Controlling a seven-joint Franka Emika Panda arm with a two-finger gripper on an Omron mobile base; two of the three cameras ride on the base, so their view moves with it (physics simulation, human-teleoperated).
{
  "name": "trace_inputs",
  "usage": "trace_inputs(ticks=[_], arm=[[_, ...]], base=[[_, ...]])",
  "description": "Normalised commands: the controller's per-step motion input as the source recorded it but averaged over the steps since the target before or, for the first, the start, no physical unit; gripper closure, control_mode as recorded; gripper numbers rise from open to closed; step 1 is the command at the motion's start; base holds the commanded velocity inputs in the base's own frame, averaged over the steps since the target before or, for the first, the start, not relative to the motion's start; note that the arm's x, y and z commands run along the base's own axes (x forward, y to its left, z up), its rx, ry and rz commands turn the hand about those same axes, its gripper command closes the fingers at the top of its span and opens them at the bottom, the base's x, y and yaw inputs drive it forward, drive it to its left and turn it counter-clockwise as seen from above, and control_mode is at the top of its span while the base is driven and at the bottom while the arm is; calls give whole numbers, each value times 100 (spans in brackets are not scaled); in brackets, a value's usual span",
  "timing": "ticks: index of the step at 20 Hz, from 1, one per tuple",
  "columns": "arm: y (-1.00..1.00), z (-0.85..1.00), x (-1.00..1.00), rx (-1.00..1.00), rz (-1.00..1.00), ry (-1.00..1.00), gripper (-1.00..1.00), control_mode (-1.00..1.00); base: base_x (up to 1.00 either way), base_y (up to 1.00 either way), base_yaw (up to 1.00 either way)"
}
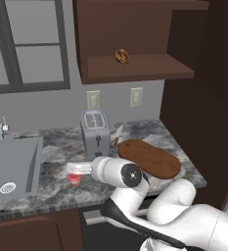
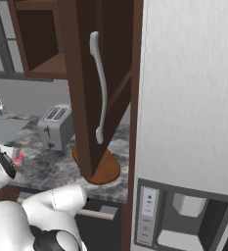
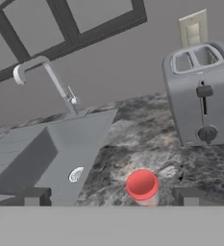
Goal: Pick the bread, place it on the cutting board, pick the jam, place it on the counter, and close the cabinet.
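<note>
The bread [image 1: 121, 56] lies on the lower shelf of the open cabinet [image 1: 145, 66], whose door [image 2: 81, 98] swings out towards me. On the counter [image 1: 57, 147], right of the toaster, the cutting board [image 1: 149, 158] lies bare. The jam [image 1: 75, 179] stands upright on the counter in front of the toaster, also seen as a red jar [image 2: 17, 158] and red lid [image 3: 142, 185]. My gripper [image 3: 111, 197] is open just above the counter. Its fingertips [image 3: 34, 196] stand wide on either side of the jar without touching it.
A grey toaster [image 1: 95, 132] stands at the back wall, close behind the jam. A sink [image 1: 10, 166] with a tap lies to the left. The open cabinet door's silver handle [image 2: 100, 88] hangs over the board's right end. A tall dark unit borders the counter's right.
</note>
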Motion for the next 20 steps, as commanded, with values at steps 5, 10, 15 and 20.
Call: trace_inputs(ticks=[5, 10, 15, 20], arm=[[-10, 41, -11, 1, -2, 11, -100, -100], [-14, 32, -11, 0, -2, 9, -100, -100], [-16, 17, -15, 0, 0, 4, -100, -100], [-23, 2, -17, 0, 0, 0, -100, -100]], base=[[0, 0, 0], [0, 0, 0], [0, 0, 0], [0, 0, 0]])
